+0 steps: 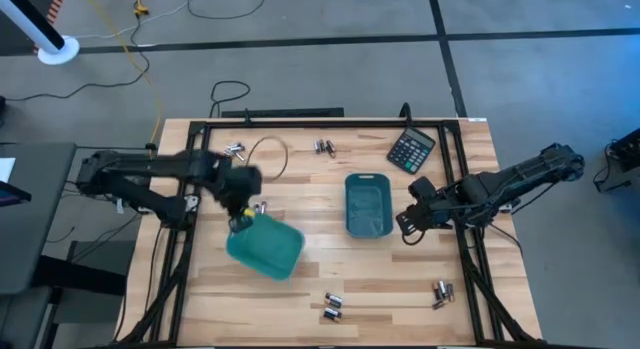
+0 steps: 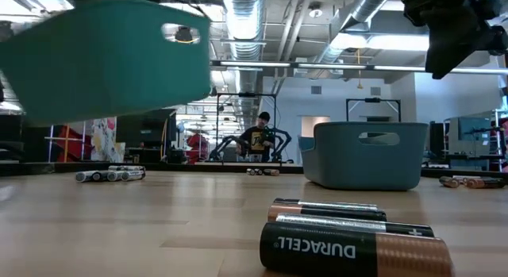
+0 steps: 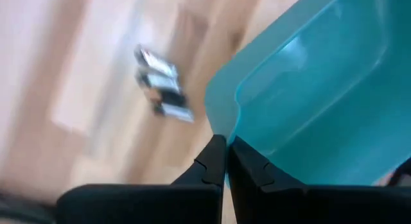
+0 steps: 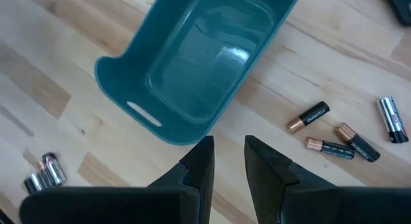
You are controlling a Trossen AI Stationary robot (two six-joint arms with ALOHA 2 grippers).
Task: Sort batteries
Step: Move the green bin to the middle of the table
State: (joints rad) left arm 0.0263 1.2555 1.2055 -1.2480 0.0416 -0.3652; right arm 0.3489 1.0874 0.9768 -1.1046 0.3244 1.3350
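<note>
A teal tray (image 1: 266, 247) hangs above the table's left half, with my left gripper (image 1: 240, 221) shut on it; in the low view this tray (image 2: 103, 59) floats tilted above the wood. A second teal tray (image 1: 368, 204) stands on its base at the table's middle. My right gripper (image 1: 408, 225) hovers open just right of that tray (image 4: 192, 70), with nothing between its fingers (image 4: 199, 163). Small groups of batteries lie on their sides: far left (image 1: 236, 149), far middle (image 1: 323, 146), near middle (image 1: 332, 307) and near right (image 1: 440, 292). My left gripper pinches the lifted tray's rim (image 3: 221, 124) close to a corner, one finger inside the tray and one outside. The fingers come from above, pointing steeply down. The tray hangs below them, tilted and clear of the table.
A black calculator (image 1: 411, 149) lies at the far right. A thin cable loop (image 1: 268, 154) rests at the far left. A black frame (image 1: 300, 124) runs along the table's edges. A few more batteries (image 1: 258, 206) lie beside the lifted tray. A person sits in the room beyond the table (image 2: 258, 138).
</note>
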